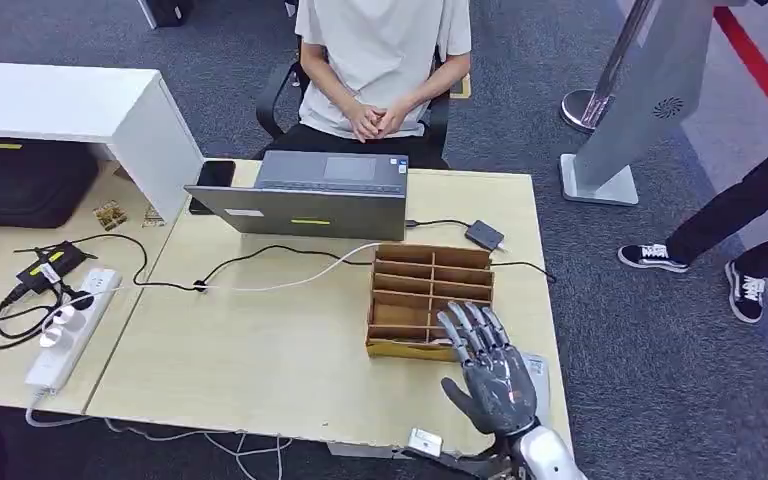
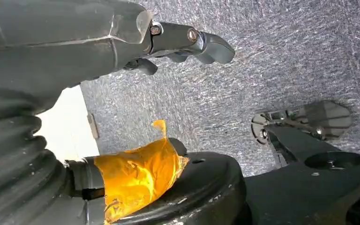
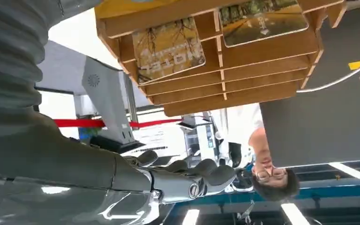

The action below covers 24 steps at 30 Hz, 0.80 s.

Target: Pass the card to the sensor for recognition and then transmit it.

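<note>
Card (image 3: 168,47) in organizer (image 1: 430,290) beside right hand (image 1: 490,375)

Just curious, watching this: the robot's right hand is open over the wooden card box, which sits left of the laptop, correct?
Not quite. In the head view the wooden card box sits in front of the laptop, toward the robot, not left of it. The right hand is open over its near edge.
</note>
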Motion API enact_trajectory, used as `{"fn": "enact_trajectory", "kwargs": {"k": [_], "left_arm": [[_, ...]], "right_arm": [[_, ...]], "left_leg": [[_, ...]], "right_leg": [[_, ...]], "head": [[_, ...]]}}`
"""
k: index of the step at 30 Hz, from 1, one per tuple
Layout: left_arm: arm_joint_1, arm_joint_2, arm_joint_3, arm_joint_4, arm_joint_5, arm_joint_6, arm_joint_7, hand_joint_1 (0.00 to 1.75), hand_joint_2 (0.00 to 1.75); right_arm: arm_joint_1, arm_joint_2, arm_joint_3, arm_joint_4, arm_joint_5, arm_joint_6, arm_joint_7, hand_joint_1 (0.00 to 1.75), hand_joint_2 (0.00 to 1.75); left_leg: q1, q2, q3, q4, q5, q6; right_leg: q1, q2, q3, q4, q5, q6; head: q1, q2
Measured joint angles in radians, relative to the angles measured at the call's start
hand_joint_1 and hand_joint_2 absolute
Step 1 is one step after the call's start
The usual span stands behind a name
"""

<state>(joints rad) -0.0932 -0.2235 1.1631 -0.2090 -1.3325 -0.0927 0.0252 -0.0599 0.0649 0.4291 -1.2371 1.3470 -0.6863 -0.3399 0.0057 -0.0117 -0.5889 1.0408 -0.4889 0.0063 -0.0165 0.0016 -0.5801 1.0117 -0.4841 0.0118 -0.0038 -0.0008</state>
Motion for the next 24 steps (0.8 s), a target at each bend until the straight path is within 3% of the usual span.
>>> {"fn": "enact_trajectory", "kwargs": {"k": [11, 24], "left_arm": [[-0.001, -0.004, -0.016, 0.0, -0.019, 0.006, 0.003, 0.0, 1.75], [-0.001, -0.005, -0.024, 0.0, -0.008, 0.003, 0.009, 0.0, 1.75]], "right_arm": [[-0.072, 0.05, -0.061, 0.059, 0.074, 0.0, 0.094, 0.0, 1.75], [-0.106, 0.063, -0.059, 0.118, 0.049, 0.0, 0.116, 0.0, 1.75]], "left_leg": [[0.0, 0.0, 0.0, 0.0, 0.0, 0.0], [0.0, 0.0, 0.0, 0.0, 0.0, 0.0]], "right_leg": [[0.0, 0.0, 0.0, 0.0, 0.0, 0.0], [0.0, 0.0, 0.0, 0.0, 0.0, 0.0]], "head": [[0.0, 0.0], [0.0, 0.0]]}}
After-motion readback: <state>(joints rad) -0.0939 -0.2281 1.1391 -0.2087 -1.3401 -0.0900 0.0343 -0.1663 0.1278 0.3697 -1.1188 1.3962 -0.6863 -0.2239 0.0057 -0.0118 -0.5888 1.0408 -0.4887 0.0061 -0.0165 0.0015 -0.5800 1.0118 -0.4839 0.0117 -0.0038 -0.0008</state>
